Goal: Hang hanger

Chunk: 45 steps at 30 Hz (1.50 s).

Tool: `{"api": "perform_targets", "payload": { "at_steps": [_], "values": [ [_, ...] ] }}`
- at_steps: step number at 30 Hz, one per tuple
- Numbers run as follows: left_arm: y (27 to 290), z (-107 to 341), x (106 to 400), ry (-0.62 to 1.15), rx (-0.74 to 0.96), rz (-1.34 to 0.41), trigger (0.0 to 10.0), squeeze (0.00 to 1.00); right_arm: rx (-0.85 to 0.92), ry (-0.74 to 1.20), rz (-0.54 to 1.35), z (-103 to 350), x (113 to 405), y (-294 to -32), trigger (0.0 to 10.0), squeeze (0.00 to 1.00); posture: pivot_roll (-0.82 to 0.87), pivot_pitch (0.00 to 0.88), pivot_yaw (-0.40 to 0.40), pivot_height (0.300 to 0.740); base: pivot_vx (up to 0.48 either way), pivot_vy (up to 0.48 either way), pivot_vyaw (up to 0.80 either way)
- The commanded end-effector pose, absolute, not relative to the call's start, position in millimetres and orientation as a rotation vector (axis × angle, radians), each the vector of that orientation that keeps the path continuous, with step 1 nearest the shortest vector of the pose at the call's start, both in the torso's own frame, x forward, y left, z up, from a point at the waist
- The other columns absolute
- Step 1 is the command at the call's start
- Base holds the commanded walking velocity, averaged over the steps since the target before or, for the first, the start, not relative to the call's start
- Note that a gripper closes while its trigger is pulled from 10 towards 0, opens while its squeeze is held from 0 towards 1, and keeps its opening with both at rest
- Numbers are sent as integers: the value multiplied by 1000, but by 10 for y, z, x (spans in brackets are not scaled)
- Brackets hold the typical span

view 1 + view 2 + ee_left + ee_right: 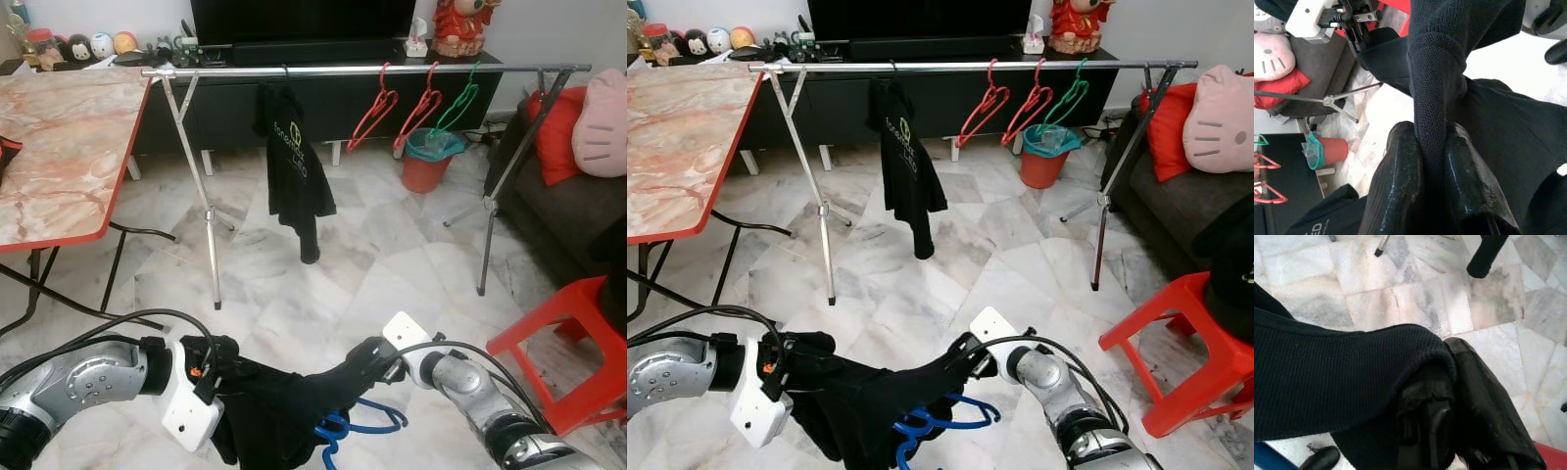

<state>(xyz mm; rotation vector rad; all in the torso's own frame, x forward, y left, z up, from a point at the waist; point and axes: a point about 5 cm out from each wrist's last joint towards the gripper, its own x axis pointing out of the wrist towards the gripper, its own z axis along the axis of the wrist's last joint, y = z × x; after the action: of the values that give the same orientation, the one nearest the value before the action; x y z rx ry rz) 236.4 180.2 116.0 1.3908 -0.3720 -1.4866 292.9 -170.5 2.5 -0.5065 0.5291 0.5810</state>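
Observation:
Low in front of me, a black garment (274,401) is stretched between both grippers, and a blue hanger (358,421) pokes out beneath it. My left gripper (220,367) is shut on a ribbed edge (1437,98) of the cloth, pinched between its fingers (1400,186). From the right, my right gripper (367,362) is shut on another ribbed edge (1342,382), which wraps over its fingers (1488,396). Further ahead, across the room, a silver clothes rail (362,70) carries a black T-shirt (291,166), two red hangers (374,113) and a green hanger (456,103).
A marble-topped folding table (59,157) stands at the left. At the right, a red plastic stool (568,343) sits close to my right arm. A dark sofa with a pink cushion (600,122) lies beyond it. A red bucket (426,162) stands behind the rail. Open marble floor lies between me and the rail.

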Motion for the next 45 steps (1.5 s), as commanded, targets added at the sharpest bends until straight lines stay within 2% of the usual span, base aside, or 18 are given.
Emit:
{"api": "perform_targets", "payload": {
  "at_steps": [1, 9, 24, 29, 30, 32, 33, 37, 39, 42, 43, 45],
  "values": [
    [1787, 1173, 2330, -397, 1363, -1485, 10000, 0, -470, 521, 576, 52, 2959, -1684, 10000, 1000, 68, 0, -51, 740, 0, 0, 0],
    [1804, 1135, 2317, -367, 1350, -1500, 10000, 0, -462, 529, 615, 43, 2940, -1668, 10000, 1000, 68, 0, -49, 740, 0, 0, 0],
    [1801, 1119, 2320, -341, 1332, -1499, 10000, 0, -445, 701, 893, -139, 2685, -1630, 10000, 1000, 64, 0, -44, 740, 0, 0, 0],
    [1812, 1089, 2310, -306, 1319, -1500, 10000, 0, -435, 692, 882, -123, 2697, -1653, 10000, 1000, 64, 0, -42, 740, 0, 0, 0],
    [1817, 1066, 2303, -286, 1311, -1502, 10000, 0, -447, 653, 843, -71, 2753, -1691, 10000, 945, 63, 0, -40, 740, 0, 0, 0],
    [1819, 1059, 2301, -280, 1309, -1502, 10000, 0, -451, 642, 828, -52, 2773, -1706, 10000, 945, 63, 0, -40, 740, 0, 0, 0],
    [1825, 1038, 2294, -254, 1301, -1506, 10000, 0, -471, 596, 776, 24, 2850, -1761, 10000, 0, 62, 0, -37, 740, 0, 0, 0],
    [1851, 989, 2281, -181, 1270, -1506, 10000, 0, -476, 519, 659, 194, 3005, -1893, 10000, 0, 53, 0, -32, 740, 0, 0, 0],
    [1898, 957, 2277, -80, 1196, -1489, 10000, 0, -454, 431, 603, 383, 3118, -2013, 10000, 0, 54, 0, -25, 740, 0, 0, 0],
    [1892, 973, 2334, 15, 1061, -1434, 10000, 0, -347, 348, 758, 536, 3116, -1959, 10000, 0, 45, 0, -17, 740, 0, 0, 0],
    [1892, 973, 2334, 15, 1061, -1434, 10000, 0, -347, 348, 758, 536, 3116, -1959, 10000, 0, 45, 0, -17, 740, 0, 0, 0],
    [1855, 990, 2360, 40, 995, -1415, 10000, 0, -322, 341, 879, 548, 3056, -1889, 10000, 0, 45, 0, -17, 740, 0, 0, 0]
  ]
}}
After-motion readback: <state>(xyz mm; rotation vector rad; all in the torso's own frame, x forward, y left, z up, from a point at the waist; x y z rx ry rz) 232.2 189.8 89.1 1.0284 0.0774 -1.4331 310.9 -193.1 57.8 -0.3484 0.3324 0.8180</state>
